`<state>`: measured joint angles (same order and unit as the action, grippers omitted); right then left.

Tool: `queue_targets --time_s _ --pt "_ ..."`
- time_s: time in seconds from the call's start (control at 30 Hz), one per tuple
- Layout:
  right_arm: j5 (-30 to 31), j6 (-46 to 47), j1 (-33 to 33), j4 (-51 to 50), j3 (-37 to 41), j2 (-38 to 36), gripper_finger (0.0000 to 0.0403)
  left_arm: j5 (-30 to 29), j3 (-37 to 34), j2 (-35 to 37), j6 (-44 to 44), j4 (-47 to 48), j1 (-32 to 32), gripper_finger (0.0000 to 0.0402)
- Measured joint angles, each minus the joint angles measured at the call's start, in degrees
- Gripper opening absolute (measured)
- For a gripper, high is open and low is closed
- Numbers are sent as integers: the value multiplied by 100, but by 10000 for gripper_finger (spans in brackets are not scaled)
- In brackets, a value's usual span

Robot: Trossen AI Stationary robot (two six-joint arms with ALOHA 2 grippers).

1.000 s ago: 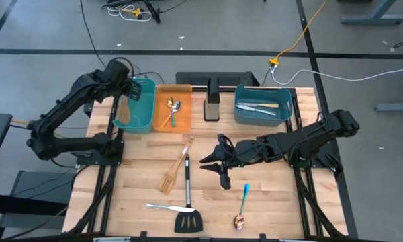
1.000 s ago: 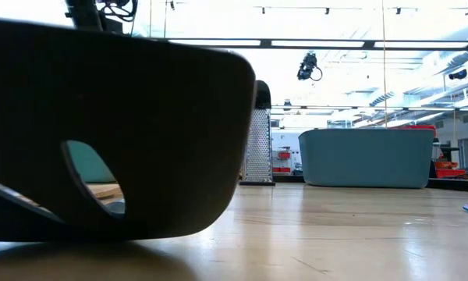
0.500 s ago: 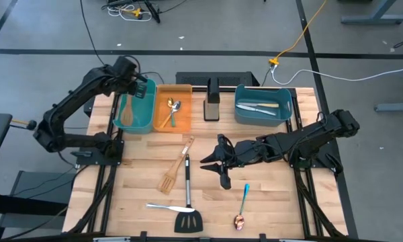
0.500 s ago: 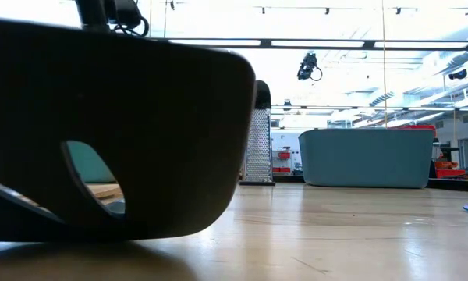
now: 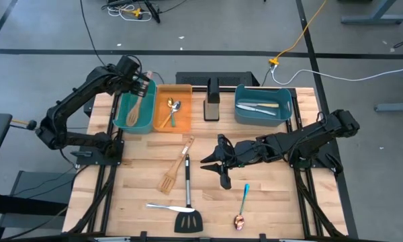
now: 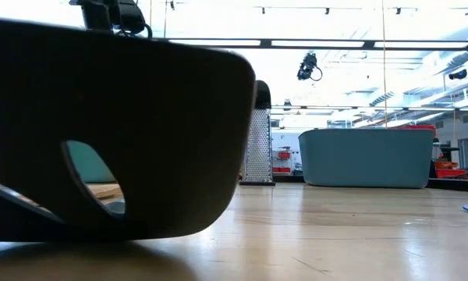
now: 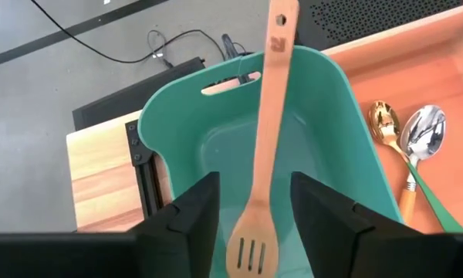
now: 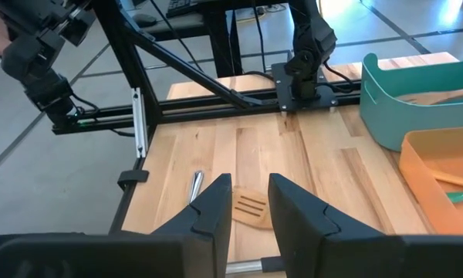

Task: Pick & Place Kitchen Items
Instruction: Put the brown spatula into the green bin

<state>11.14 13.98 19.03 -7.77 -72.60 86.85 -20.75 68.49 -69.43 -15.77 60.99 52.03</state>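
Wooden table (image 5: 269,202), low view mostly blocked, left pincer (image 5: 142,86) apart above teal bin (image 5: 145,119), right pincer (image 5: 215,168) apart.

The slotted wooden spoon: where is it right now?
In the high view the slotted wooden spoon lies inside the teal bin at the table's far left, under the open left hand, beside the orange bin.

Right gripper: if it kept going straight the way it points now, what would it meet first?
Probably the pale wooden slotted spatula lying on the table just beyond the open fingers of the right gripper. Depth is unclear, so it might pass just above it.
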Motion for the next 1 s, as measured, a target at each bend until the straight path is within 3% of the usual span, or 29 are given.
queue_targets --time_s 0.27,0.53,1.0 --pt "0 2 0 -33 0 0 97 89 0 3 308 66 -78 149" --pt "0 4 0 -57 0 0 97 1349 0 82 295 329 -333 142" --pt "0 84 0 -52 0 0 98 1553 0 85 -723 997 -1857 142"
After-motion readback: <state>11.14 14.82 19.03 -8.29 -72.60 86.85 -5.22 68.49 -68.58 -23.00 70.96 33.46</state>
